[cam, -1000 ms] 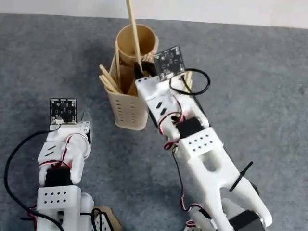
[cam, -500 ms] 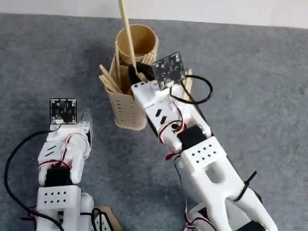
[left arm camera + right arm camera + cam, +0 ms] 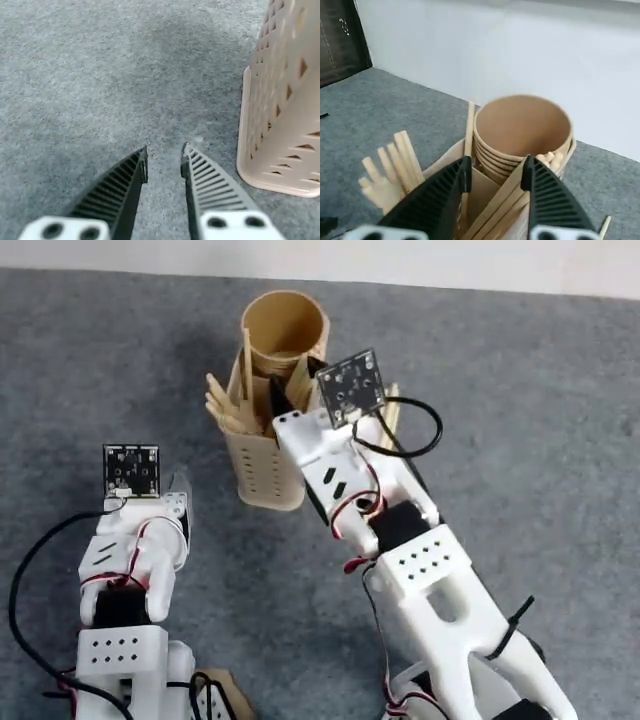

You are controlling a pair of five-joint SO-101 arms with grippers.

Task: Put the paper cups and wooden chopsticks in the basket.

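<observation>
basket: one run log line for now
left gripper: open, empty, beside basket | right gripper: open, above basket | paper cups: stacked in basket | chopsticks: some in basket, some on table

One basket, one paper cup stack, chopsticks too bunched to count.

the high view looks straight down from well above the basket. the left wrist view faces the carpet close ahead of the left gripper, with the basket just beside it. the right wrist view sits close over that same basket, facing the wall.
</observation>
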